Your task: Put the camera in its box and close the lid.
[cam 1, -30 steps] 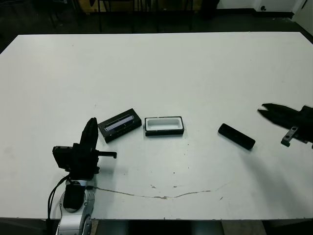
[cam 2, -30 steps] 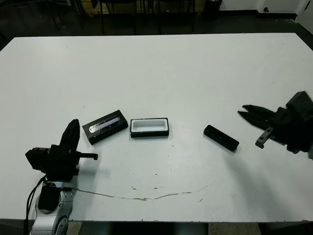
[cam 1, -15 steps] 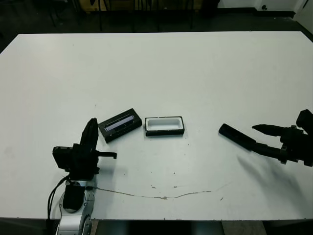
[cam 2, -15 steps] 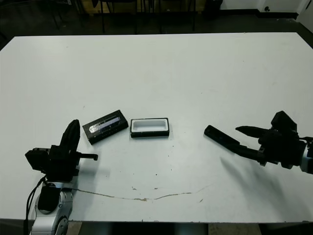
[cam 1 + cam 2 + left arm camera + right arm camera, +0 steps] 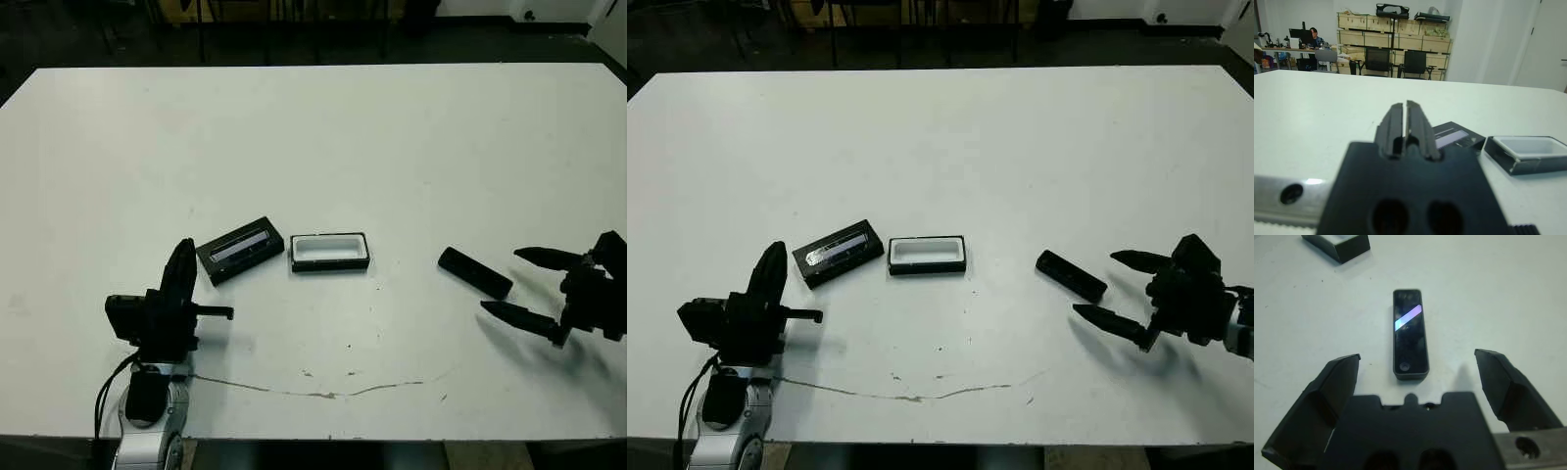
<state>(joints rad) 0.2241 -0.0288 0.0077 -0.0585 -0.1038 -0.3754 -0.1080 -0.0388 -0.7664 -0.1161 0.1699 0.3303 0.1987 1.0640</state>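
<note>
The camera [image 5: 474, 272], a small black bar, lies flat on the white table right of centre; the right wrist view shows the camera [image 5: 1410, 335] pointing away between the fingers. My right gripper [image 5: 501, 280] is open wide just off its right end, one finger on each side, not touching it. The box [image 5: 330, 264], a white-lined tray, sits open at the middle. The lid [image 5: 239, 249] with its pale strip lies flat just left of the box. My left gripper [image 5: 183, 247] is shut and empty, near the lid's left end.
A thin brownish crack line [image 5: 323, 394] runs across the table near the front edge. Chairs and stacked wooden crates [image 5: 1396, 41] stand beyond the table, where a person sits at a desk far off. Bare table surface [image 5: 313, 147] stretches behind the objects.
My right gripper has come down and in from the right to the camera's right end and spread its fingers wider. The left arm, camera, box and lid have not moved.
</note>
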